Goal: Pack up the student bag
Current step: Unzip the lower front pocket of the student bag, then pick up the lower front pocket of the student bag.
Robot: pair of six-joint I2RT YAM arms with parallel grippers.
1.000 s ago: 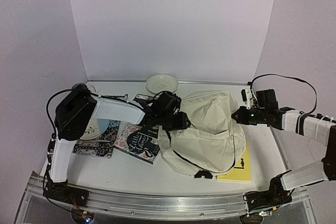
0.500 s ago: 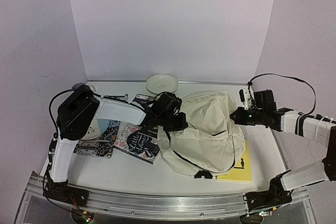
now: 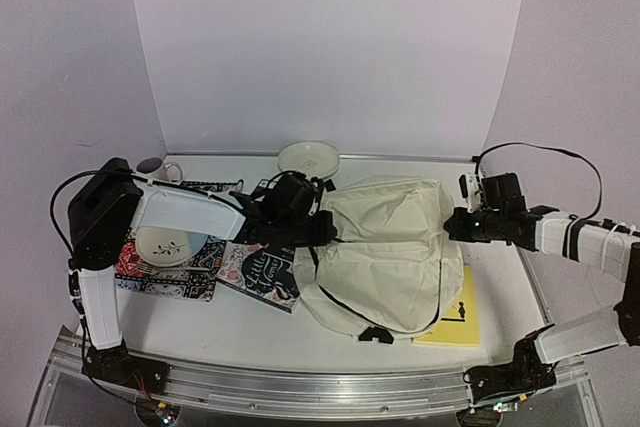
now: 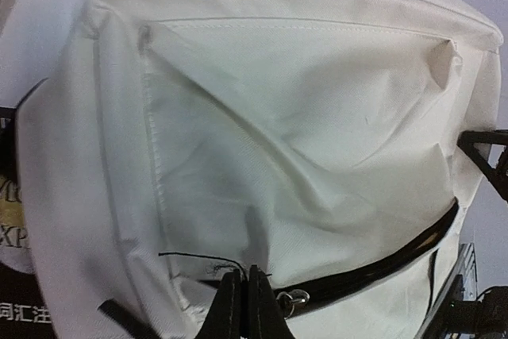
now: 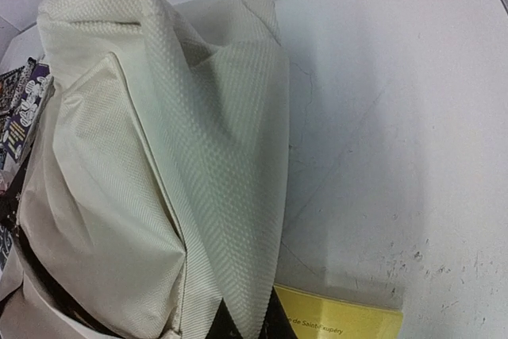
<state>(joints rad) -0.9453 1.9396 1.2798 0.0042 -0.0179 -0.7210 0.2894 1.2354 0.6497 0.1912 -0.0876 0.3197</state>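
The student bag (image 3: 390, 247), a large cream backpack of soft fabric with black straps and a dark zipper line, is lying flat on the white bench (image 3: 250, 332), in the middle and a little toward the right side. Both arms are holding it, one at each side. The left tool (image 3: 318, 235) is gripping the zipper's pull cord near the left edge of the bag. In the left wrist view its fingers (image 4: 230, 303) are pressing together on the thin black pull cord at the dark zipper line (image 4: 381, 263), and a small metal ring (image 4: 294, 299) is sitting right next to them. The right tool (image 3: 452, 221) is clenching the right edge of the bag. In the right wrist view a fold of the woven cream fabric is passing between its two dark fingers (image 5: 274, 319). The fabric between the two tools is showing long creases. A black buckle (image 3: 371, 334) is lying at the near edge of the bag.

A thin yellow book (image 3: 452, 315) is lying under the near right corner of the bag and is partly covered by it. A dark book with white lettering (image 3: 262, 277) is lying just left of the bag. Further left, a patterned cloth placemat (image 3: 170, 285) is carrying a white plate (image 3: 168, 245). A mug (image 3: 158, 166) is standing at the far left corner, and a pale round dish (image 3: 308, 158) is resting near the back wall.
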